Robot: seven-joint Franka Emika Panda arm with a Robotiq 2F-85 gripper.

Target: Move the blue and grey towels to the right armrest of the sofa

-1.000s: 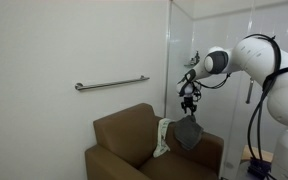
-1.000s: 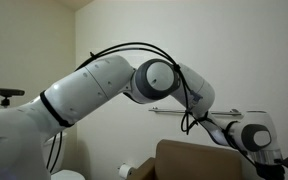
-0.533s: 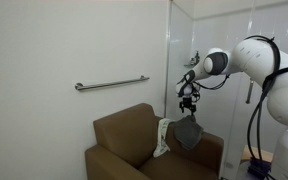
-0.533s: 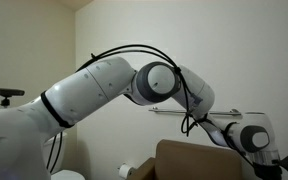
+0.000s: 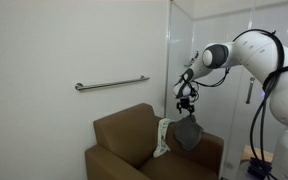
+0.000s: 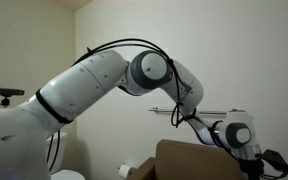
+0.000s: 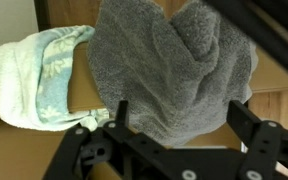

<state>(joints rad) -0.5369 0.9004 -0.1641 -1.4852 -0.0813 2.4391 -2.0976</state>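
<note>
In the wrist view the gripper (image 7: 177,108) stood at the bottom edge with its jaws spread apart, clamping nothing. The grey towel (image 7: 174,60) sat bunched across the upper middle beyond them. The blue towel (image 7: 39,75) lay just beside it at the left, both draped over the arm of the brown sofa (image 5: 124,140).

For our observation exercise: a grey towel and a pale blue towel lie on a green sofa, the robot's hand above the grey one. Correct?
Not quite: the sofa is brown, as an exterior view shows. The grey towel, pale blue towel and hand are as stated.
</note>
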